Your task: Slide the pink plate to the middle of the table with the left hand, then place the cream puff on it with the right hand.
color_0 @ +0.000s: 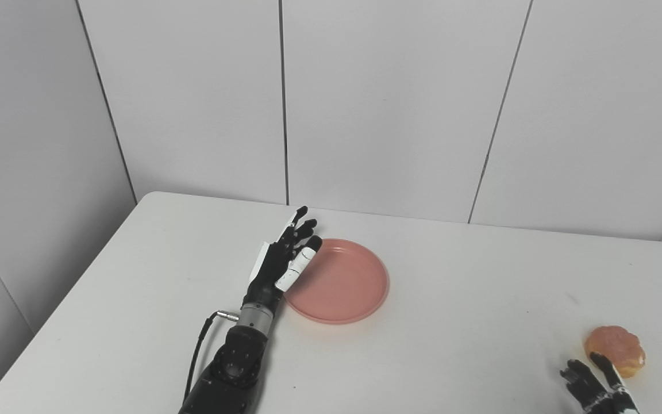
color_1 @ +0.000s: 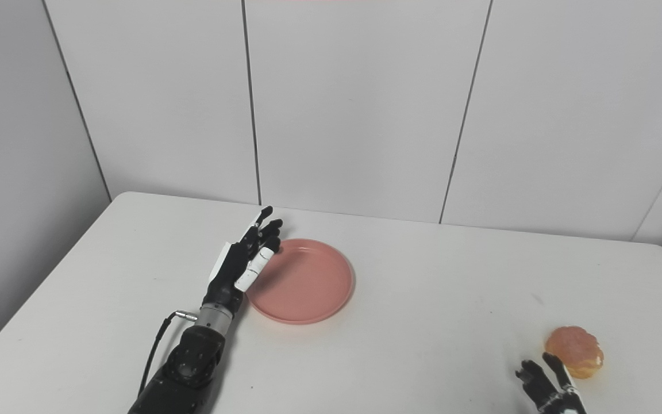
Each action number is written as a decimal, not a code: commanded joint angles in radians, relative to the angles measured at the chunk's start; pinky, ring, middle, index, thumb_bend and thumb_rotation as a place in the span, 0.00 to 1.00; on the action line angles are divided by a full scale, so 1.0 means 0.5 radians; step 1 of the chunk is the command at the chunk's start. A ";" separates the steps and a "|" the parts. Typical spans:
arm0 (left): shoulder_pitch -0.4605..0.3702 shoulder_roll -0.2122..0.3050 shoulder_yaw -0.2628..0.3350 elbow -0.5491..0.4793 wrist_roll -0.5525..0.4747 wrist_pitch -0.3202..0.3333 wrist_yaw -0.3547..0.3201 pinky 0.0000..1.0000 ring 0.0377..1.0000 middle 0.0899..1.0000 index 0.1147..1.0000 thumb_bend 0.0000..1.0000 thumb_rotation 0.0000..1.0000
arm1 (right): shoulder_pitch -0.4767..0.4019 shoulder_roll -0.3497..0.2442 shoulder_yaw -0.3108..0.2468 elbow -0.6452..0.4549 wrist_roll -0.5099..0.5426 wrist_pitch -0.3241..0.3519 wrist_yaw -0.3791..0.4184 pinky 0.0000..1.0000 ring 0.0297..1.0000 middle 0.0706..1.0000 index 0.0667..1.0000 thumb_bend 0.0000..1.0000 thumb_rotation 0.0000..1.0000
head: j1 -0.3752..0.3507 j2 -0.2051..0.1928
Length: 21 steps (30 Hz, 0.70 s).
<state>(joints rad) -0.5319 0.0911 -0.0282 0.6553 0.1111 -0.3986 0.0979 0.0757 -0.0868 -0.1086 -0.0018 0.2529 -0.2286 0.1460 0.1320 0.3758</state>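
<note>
Left hand (color_0: 283, 259) open, flat against pink plate (color_0: 339, 283) rim at 9 o'clock; plate near tabletop (color_0: 451, 299) centre. Right hand (color_0: 595, 386) fingers apart, empty, just beside cream puff (color_0: 615, 348) at 7 o'clock. Risk: fingers ride over rim, plate tips.

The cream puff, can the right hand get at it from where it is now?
Probably yes. The right hand sits open just beside the cream puff at the table's near right side, with nothing between them; the plate and left hand are far off to the left.

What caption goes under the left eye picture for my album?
Left hand, open, rests against the pink plate; right hand, open, waits beside the cream puff.
</note>
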 commanded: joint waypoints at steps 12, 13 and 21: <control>0.115 -0.168 -0.095 0.124 -0.001 -0.062 -0.054 0.81 0.89 0.88 0.92 0.87 0.87 | -0.015 0.035 0.072 0.200 -0.057 0.186 -0.034 0.88 0.83 0.80 0.87 0.79 0.91 | -0.020 0.007; 0.116 -0.174 -0.097 0.126 -0.007 -0.062 -0.063 0.82 0.89 0.88 0.92 0.87 0.87 | -0.015 0.035 0.073 0.200 -0.056 0.187 -0.034 0.88 0.83 0.80 0.88 0.79 0.91 | -0.021 0.008; 0.108 -0.219 -0.179 0.157 0.102 -0.057 -0.048 0.83 0.87 0.87 0.91 0.89 0.91 | -0.010 0.032 0.086 0.184 -0.070 0.216 -0.042 0.89 0.84 0.81 0.87 0.78 0.91 | -0.045 0.014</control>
<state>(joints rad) -0.5402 0.0082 -0.1000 0.6788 0.1484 -0.4160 0.0653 0.0766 -0.0900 -0.0964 -0.0047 0.2406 -0.2283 0.1342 0.1089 0.3820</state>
